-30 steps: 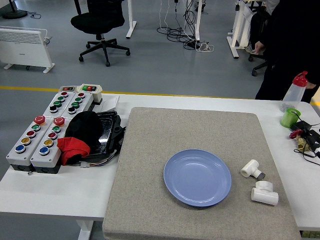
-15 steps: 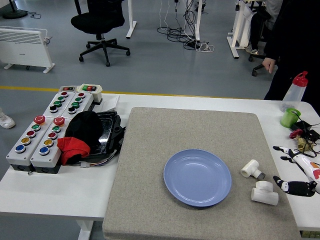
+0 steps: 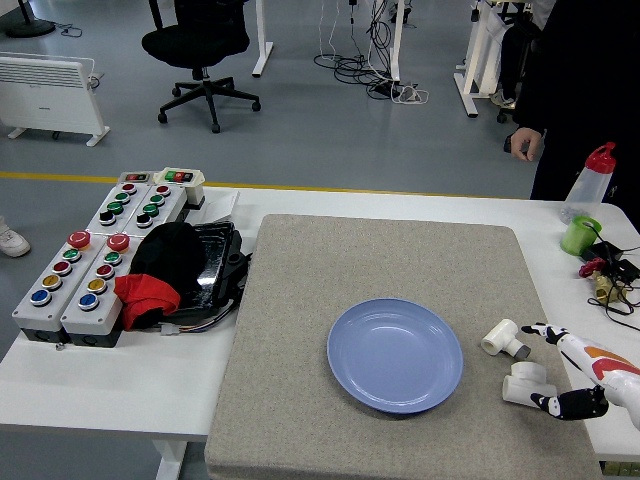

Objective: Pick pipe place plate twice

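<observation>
In the head view, the right hand (image 3: 570,372) reaches with spread fingers (image 3: 545,331) around the nearer pipe (image 3: 527,384), gripping nothing yet. Both pipes lie just right of the empty plate (image 3: 395,354), probably so the carry is short.

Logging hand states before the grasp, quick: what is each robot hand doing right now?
Left robot hand: not in view.
Right robot hand: open, fingers spread around the nearer white pipe fitting, not yet gripping it.
</observation>
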Controlling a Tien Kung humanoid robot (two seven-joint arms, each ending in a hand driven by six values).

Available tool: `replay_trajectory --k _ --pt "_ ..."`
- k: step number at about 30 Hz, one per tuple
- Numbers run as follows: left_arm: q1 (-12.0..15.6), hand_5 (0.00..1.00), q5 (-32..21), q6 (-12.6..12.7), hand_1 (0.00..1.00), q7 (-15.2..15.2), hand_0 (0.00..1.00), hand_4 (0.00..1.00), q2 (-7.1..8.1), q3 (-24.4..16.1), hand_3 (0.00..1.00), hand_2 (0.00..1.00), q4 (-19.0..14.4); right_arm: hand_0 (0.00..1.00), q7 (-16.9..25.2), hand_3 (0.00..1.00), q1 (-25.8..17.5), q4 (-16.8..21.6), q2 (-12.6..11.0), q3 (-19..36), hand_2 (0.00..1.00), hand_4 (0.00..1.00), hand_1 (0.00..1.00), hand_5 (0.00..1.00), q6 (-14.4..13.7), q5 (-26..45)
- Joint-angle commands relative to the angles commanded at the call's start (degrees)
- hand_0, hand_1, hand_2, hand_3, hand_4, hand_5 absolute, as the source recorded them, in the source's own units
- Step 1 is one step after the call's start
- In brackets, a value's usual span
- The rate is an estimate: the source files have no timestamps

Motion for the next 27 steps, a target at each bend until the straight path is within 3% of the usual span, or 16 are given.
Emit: replay_trajectory --k 19,20,25,26,27 --pt "0.2 0.998 0.5 0.1 0.764 0.3 0.722 0.426 -0.10 -0.2 0.689 0.730 0.0 0.931 -3.0 0.929 1.7 -4.4 0.8 -4.9 0.938 0.793 0.852 0.267 -0.8 -6.4" --pt "0.3 0.998 0.6 0.1 0.765 0.4 0.722 0.426 -0.11 -0.2 0.689 0.730 0.0 0.825 -3.3 0.847 1.8 -4.6 1.0 -5.1 0.801 0.762 0.768 0.232 -0.9 -6.4" --pt "0.5 0.998 1.0 0.1 0.765 0.5 0.722 0.426 -0.12 -0.4 0.689 0.730 0.0 0.825 -3.6 0.847 1.9 -5.2 1.1 -5.7 0.801 0.762 0.768 0.232 -1.6 -6.4" --pt "0.6 0.998 1.1 0.1 0.765 0.6 0.722 0.426 -0.13 -0.4 0.689 0.730 0.0 0.752 -3.6 0.785 2.0 -5.4 1.1 -5.9 0.686 0.716 0.713 0.201 -1.8 -6.3" --pt "0.6 0.998 1.1 0.1 0.765 0.6 0.722 0.426 -0.13 -0.4 0.689 0.730 0.0 0.752 -3.7 0.785 2.0 -5.5 1.1 -5.9 0.686 0.716 0.713 0.201 -1.9 -6.3"
